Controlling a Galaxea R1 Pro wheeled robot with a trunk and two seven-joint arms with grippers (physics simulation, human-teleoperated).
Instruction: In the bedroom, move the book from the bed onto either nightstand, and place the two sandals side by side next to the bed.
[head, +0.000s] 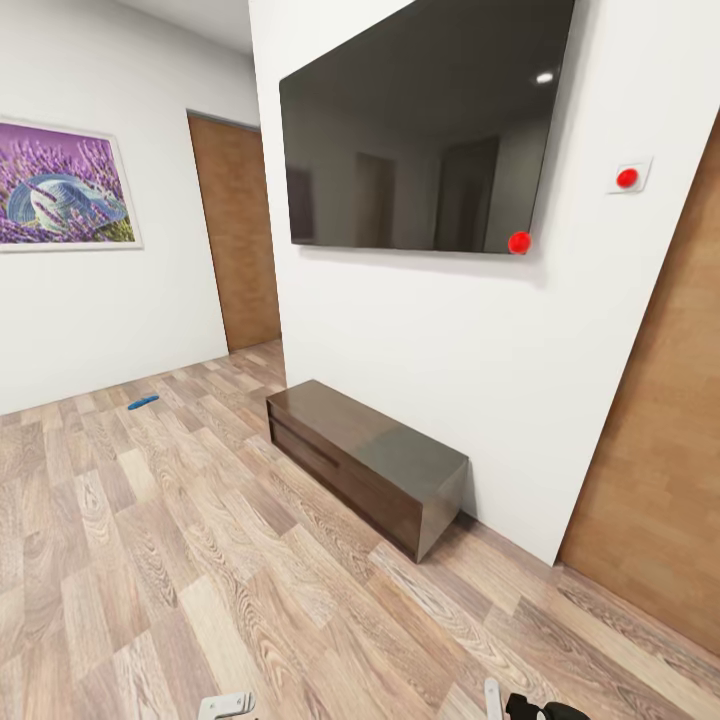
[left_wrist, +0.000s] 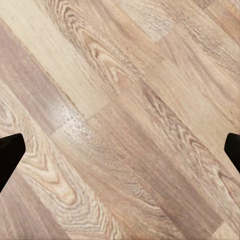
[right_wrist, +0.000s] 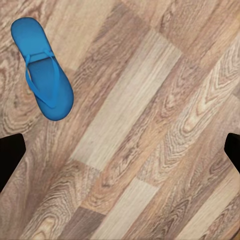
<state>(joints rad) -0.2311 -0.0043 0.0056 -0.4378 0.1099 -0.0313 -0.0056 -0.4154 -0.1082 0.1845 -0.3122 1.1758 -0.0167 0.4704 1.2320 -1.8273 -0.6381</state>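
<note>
A bright blue flat flip-flop sandal (right_wrist: 42, 69) is lying strap-up on the mixed-tone wood plank floor (right_wrist: 150, 150), below the right gripper (right_wrist: 120, 150) and well off to one side of its open line, untouched. That gripper's fingers are standing wide apart and empty; the left gripper (left_wrist: 120, 150) is likewise spread wide over bare planks. The sandal is judged light, thin and flexible, best pinched across the sole edge or strap. A second blue sandal (head: 142, 402) is lying far off near the white wall (head: 100, 310).
</note>
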